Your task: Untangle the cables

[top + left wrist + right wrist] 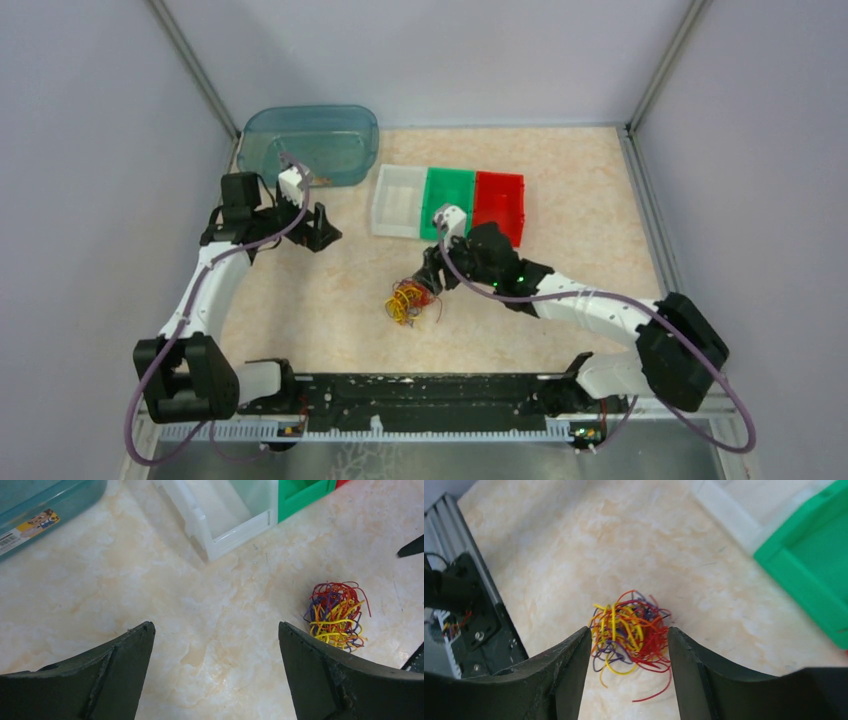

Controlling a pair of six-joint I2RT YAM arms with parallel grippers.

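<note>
- Top view: the cables [407,300] lie in one tight ball (yellow, red, some purple) on the surface [580,240], near the middle, in front of the white bin [397,202], green bin [449,190] and red bin [500,193].
- Right tool [424,287] is still above the ball. Left tool [320,232] hangs well apart from it, near the teal tub [310,140].
- Step, I'd say: first grab of the ball; nothing is pulled free yet, so the task has barely begun.
- Left wrist view: left tool [215,627] is wide open w/ nothing between its fingers, only bare surface. The cables [336,615] sit off to the right, not touched by it.
- Right wrist view: right tool [629,630] is approx. half open, its fingers still short of the cables [631,625].
- Outer strands look to touch neither finger. It has no real hold yet; the ball doesn't look squeezed.
- Next move, imo: right tool pinches a few strands, not the whole ball, and lifts.
- Left tool then has to come over and take the other side so the two can pull apart.
</note>
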